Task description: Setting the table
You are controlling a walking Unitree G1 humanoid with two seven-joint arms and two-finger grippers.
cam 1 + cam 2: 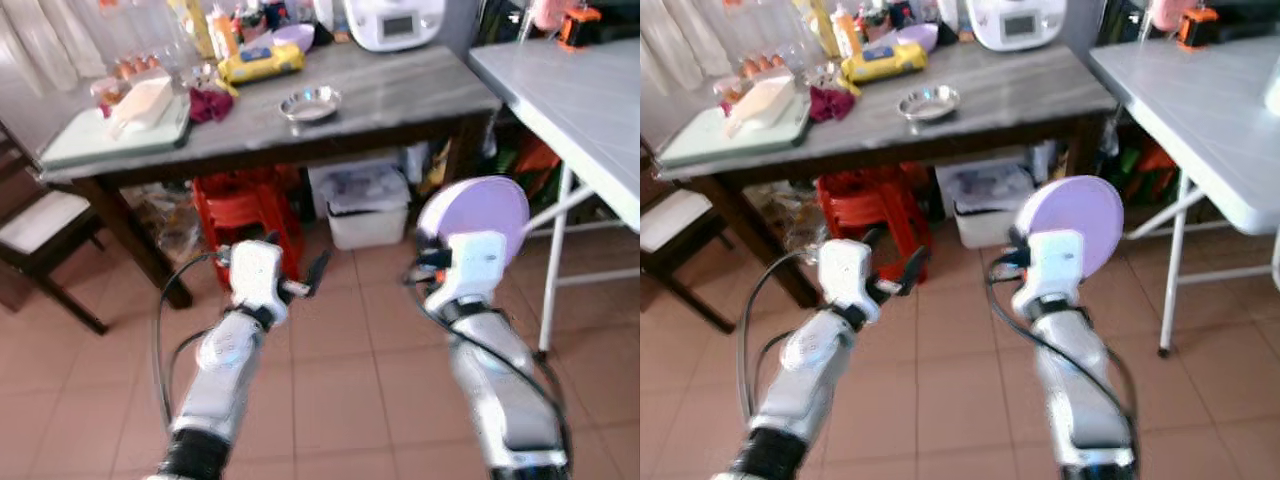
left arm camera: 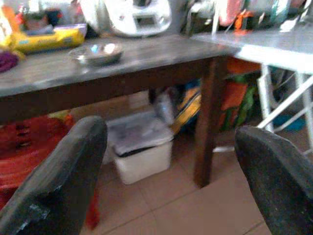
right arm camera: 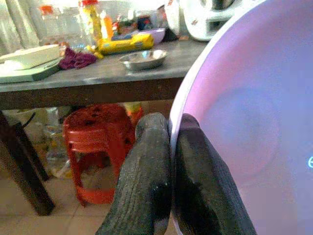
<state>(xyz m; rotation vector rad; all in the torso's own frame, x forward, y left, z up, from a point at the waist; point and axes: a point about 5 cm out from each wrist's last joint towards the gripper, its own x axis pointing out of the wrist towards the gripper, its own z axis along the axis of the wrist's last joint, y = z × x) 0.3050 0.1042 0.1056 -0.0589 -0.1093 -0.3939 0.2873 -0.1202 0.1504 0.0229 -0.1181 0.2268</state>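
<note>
I hold a round lilac plate (image 1: 478, 210) upright in front of me, with my right gripper (image 3: 171, 128) shut on its rim. The plate (image 3: 244, 117) stands on edge between the two black fingers (image 3: 146, 166). My left gripper (image 1: 312, 276) stands open and empty above the tiled floor, and its two fingers (image 2: 63, 181) are spread wide. Ahead is a grey-topped dark wooden table (image 1: 400, 95) with a small steel bowl (image 1: 310, 103) on it. A white folding table (image 1: 570, 100) stands to the right.
The wooden table carries a yellow packet (image 1: 262, 62), a maroon cloth (image 1: 208, 104), bottles and a white appliance (image 1: 395, 22). Below it are red stools (image 1: 245, 205) and a white bin (image 1: 362, 205). A chair (image 1: 40, 235) stands at left. Tiled floor (image 1: 340, 380) lies around me.
</note>
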